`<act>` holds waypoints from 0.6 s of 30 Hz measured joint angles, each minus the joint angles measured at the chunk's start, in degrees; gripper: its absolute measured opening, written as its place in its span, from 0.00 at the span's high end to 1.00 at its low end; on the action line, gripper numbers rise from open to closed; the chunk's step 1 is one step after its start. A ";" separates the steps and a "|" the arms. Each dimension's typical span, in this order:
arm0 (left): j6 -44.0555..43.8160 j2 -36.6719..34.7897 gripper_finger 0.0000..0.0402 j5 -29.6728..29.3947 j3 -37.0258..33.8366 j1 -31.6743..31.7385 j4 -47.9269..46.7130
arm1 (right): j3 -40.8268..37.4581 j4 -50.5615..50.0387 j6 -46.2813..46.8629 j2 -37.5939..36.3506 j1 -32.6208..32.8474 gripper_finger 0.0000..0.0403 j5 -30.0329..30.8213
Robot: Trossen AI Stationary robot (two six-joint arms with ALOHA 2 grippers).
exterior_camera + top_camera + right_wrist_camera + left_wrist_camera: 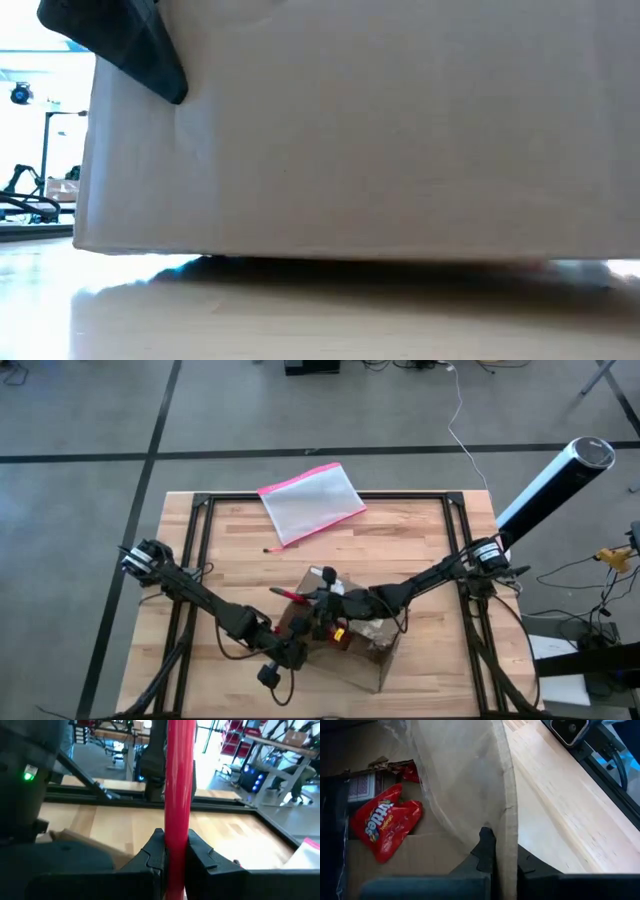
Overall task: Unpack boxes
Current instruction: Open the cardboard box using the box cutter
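Note:
The brown cardboard box [372, 642] stands open near the table's front middle, and its wall [350, 130] fills the low view. Inside lie a red candy bag [382, 822] and a card deck [360, 787]. My left gripper [297, 648] is at the box's left side, shut on a flap [470, 775] with clear tape film on it. My right gripper [306, 600] is over the box's far left corner, shut on a red stick [285, 595]. My left gripper [501, 845] pinches the flap's cut edge [508, 822], one finger [485, 842] on the side facing into the box and the other on the outer side. The fingers lie along the flap. My right gripper [172, 845] pinches the red stick [179, 770] between its two fingers, which lie along it. The stick juts out past the fingertips toward the table's left, clear of the table.
A pink-edged translucent pouch [310, 500] lies flat at the table's far middle, with a small dark item [268, 549] in front of it. Black frame rails [200, 530] run along the table's left, right and far sides. A white and black cylinder [555, 485] stands off the table's right far corner.

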 joint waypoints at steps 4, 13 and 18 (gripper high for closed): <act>-0.07 0.00 1.00 0.08 0.00 -0.01 0.18 | 0.00 0.21 -0.33 -0.52 0.01 0.95 0.27; -0.02 0.00 1.00 0.91 0.00 -0.18 -0.06 | 0.02 -12.57 -0.73 -9.54 4.70 0.95 6.30; 0.11 0.00 1.00 0.64 0.00 -0.12 -0.63 | 0.04 -27.13 2.09 -17.65 10.97 0.95 16.40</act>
